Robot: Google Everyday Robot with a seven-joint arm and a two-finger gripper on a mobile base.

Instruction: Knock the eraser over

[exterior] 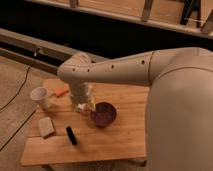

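The eraser (72,135) is a small thin black oblong slab on the wooden table (120,142), near the front left, between the tan block (46,126) and the purple bowl (103,114). My gripper (83,106) hangs from the white arm above the table's middle, just left of the bowl and behind the eraser, a short way from it. The arm's wrist hides most of the gripper.
A white cup (39,96) stands at the table's left edge. An orange tool lies just right of it. The big white arm body fills the right side of the view. A dark cable runs over the floor on the left.
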